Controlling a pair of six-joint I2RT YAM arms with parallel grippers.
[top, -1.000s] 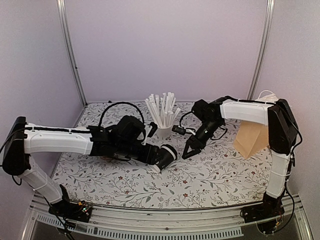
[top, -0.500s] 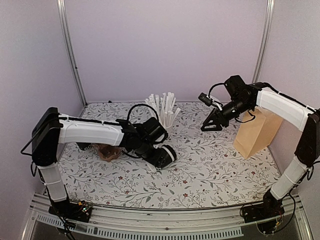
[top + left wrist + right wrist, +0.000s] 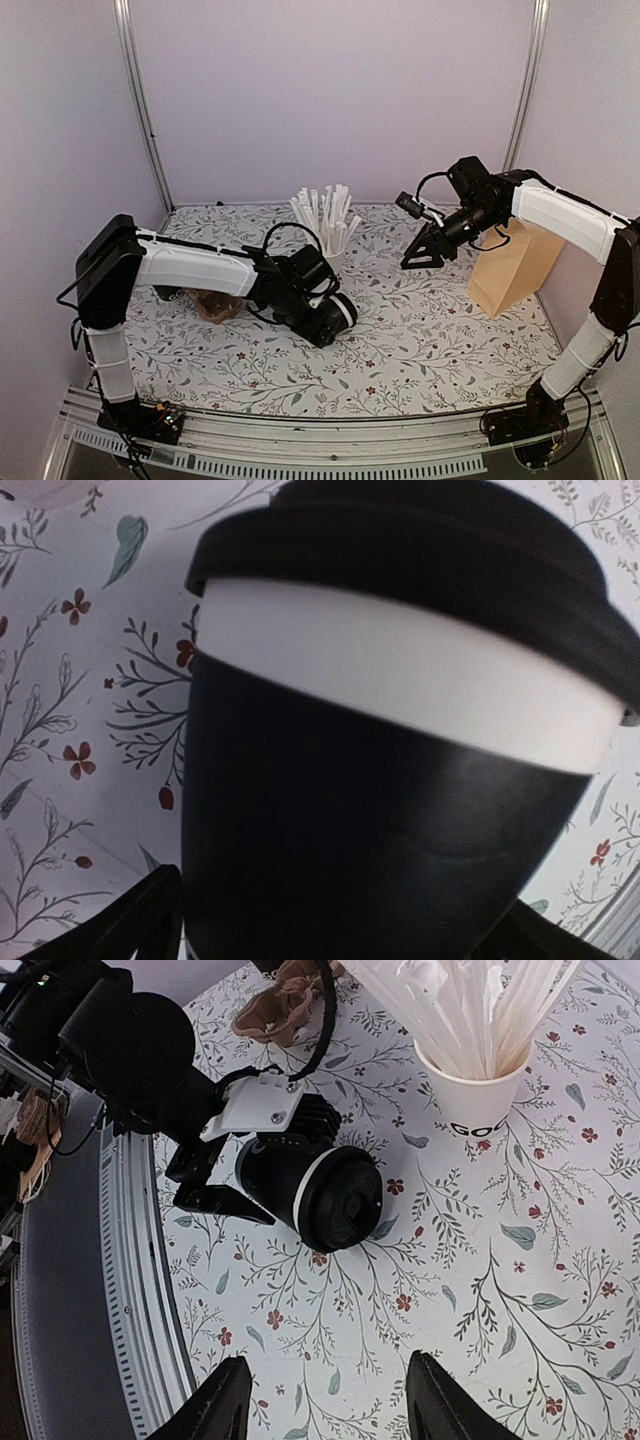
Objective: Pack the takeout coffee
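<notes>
A floral-patterned bench (image 3: 430, 350) is walled on three sides, with a metal rail along its near edge. Near the middle, the left pincer (image 3: 322, 318) is open around the black paper cup (image 3: 380, 840), which is tipped on its side with the black lid (image 3: 420, 550) fitted and facing the far right. Bare bench lies in front of the cup and to its right, as far as a brown paper bag (image 3: 510, 265) by the right wall. A white cup of straws (image 3: 470, 1100) stands just behind the coffee, and a brown pulp carrier (image 3: 215, 305) sits to its left. The right pincer (image 3: 330, 1405) hangs raised above the bench with its fingers spread and nothing between them. Only the right wrist view shows the lid's round face; the left wrist view is filled by the cup's wall and white band.
</notes>
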